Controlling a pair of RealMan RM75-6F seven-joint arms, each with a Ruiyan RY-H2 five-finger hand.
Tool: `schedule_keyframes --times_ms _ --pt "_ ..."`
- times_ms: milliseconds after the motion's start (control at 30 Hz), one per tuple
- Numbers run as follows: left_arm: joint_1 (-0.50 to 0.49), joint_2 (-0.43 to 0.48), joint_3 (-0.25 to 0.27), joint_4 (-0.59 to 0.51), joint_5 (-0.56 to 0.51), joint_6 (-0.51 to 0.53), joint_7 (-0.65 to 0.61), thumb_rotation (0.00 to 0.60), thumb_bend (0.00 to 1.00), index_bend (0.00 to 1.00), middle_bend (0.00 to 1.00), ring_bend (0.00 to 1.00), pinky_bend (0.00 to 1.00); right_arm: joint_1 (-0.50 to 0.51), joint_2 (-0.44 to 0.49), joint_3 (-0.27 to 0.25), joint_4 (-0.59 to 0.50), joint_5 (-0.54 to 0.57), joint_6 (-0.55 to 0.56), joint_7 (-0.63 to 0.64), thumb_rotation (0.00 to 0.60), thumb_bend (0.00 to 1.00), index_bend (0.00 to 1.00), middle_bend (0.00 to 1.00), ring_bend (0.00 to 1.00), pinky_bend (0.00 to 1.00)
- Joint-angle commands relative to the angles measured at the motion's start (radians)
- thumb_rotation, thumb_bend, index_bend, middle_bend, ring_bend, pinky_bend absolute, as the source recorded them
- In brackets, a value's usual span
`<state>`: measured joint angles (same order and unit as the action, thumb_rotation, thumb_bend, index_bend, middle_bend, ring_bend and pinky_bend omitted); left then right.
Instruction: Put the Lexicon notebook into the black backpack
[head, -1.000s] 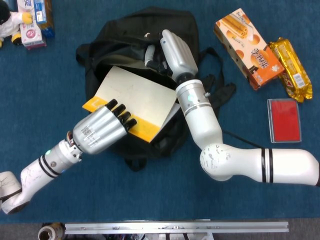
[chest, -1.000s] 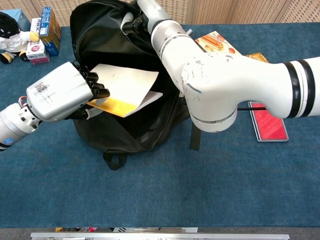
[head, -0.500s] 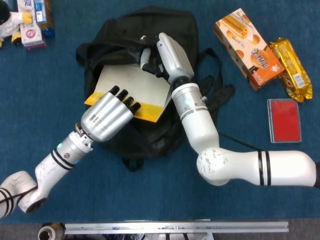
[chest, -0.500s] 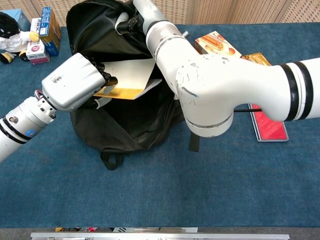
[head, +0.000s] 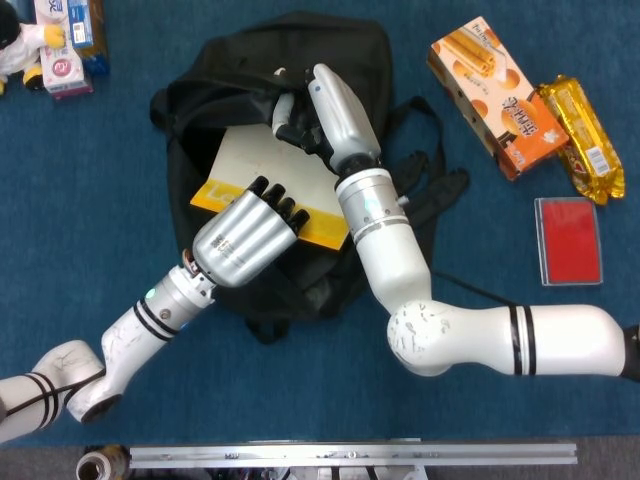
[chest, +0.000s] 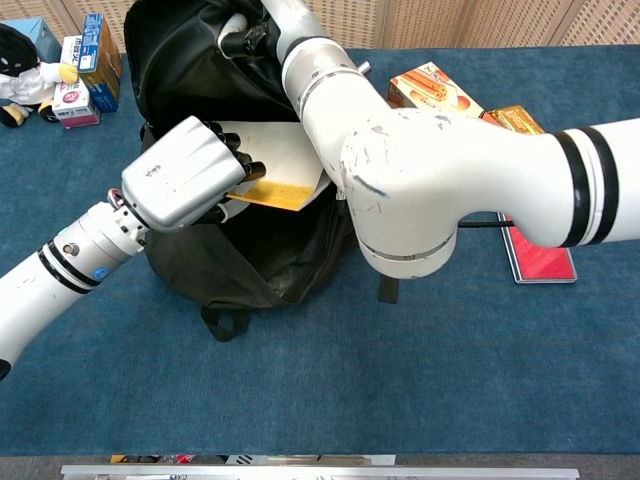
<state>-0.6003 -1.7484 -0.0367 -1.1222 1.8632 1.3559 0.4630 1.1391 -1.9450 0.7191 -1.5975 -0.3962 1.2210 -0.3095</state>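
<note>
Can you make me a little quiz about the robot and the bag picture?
1. True or false: the notebook is all the way inside the backpack.
2. Which robot hand grips the notebook? A) left robot hand B) right robot hand
3. Fill in: the flat case on the table is coloured ____.

Key:
1. False, part of it pokes out of the opening.
2. A; the right one holds the backpack's edge.
3. Red.
</note>
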Motion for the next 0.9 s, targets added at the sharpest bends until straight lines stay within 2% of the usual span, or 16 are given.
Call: schedule_keyframes --times_ms 33,367,900 --pt "-0.009 -0.021 -0.006 0.021 -0.009 -0.006 0.013 0.6 0.33 0.73 0.73 0.6 0.67 -0.001 0.001 0.005 -0.005 0.008 -0.001 0.002 0.6 0.8 0.8 0.65 0.65 0.87" --pt "-0.041 -0.085 -0.05 0.076 -0.049 -0.021 0.115 0.6 0.33 0.73 0.74 0.6 0.67 0.005 -0.002 0.006 -0.007 0.019 0.003 0.007 0.6 0.8 0.8 0.65 0.65 0.87" --pt "0.017 -0.018 -0.015 -0.009 -0.13 -0.06 0.227 0.6 0.33 0.73 0.74 0.6 0.67 0.005 -0.006 0.003 -0.008 0.008 0.01 0.02 0.6 0.8 0.8 0.65 0.65 0.87"
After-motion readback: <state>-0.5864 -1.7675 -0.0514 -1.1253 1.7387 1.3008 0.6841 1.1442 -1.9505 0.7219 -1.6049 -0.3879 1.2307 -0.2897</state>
